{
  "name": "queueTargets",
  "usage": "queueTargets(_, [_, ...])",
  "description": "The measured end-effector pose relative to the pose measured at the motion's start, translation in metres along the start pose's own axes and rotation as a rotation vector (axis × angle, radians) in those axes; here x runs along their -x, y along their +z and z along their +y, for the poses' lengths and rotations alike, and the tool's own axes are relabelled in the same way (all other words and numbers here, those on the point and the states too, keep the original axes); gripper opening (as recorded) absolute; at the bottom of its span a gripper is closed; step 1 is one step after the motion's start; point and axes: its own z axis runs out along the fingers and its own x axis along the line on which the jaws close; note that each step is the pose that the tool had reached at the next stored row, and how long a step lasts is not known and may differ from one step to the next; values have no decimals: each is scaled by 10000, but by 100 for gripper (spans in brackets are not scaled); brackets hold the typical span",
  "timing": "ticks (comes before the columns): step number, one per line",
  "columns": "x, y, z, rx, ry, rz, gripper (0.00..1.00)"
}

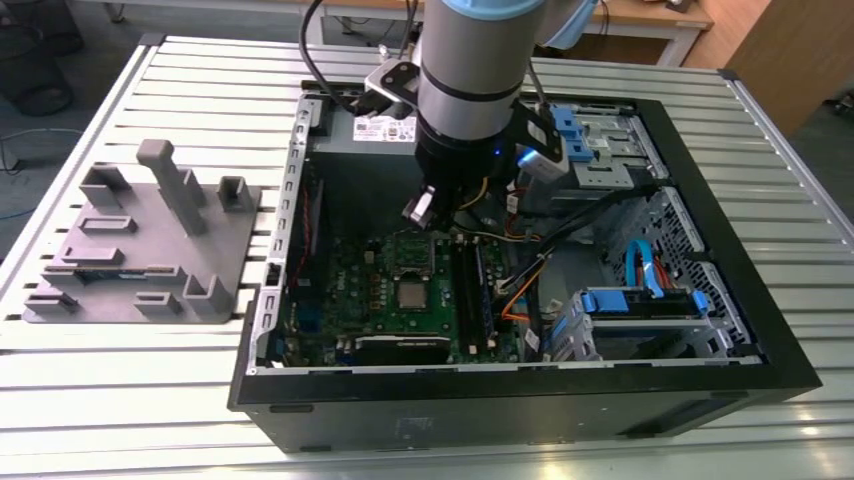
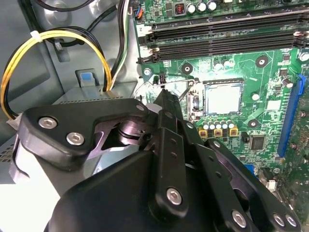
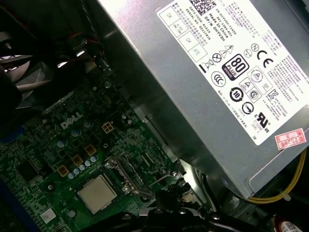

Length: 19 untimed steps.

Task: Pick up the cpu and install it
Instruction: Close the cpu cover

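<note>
The cpu [image 1: 414, 293] lies flat in its socket on the green motherboard [image 1: 350, 290], silver top up. Both wrist views also show the cpu [image 2: 223, 98] [image 3: 97, 194] sitting in that socket. My gripper [image 1: 427, 212] hangs inside the open computer case, above the board and a little behind the socket. Its black fingers [image 2: 163, 94] meet at one narrow tip, shut with nothing between them. A thin metal socket lever [image 2: 186, 89] sticks out beside the socket, close to that tip [image 3: 169, 195].
The grey power supply [image 3: 217, 72] with a white label stands close behind the gripper. Yellow cables [image 2: 53, 36] loop next to it. Memory slots [image 2: 217, 34] run beside the socket. Drive bays with blue tabs [image 1: 641, 305] fill the case's right. A grey fixture [image 1: 147, 240] sits on the table's left.
</note>
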Motion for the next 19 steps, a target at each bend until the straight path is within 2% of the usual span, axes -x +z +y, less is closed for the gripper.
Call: queueTargets(19, [-83, -16, -65, -52, -141, 93, 11])
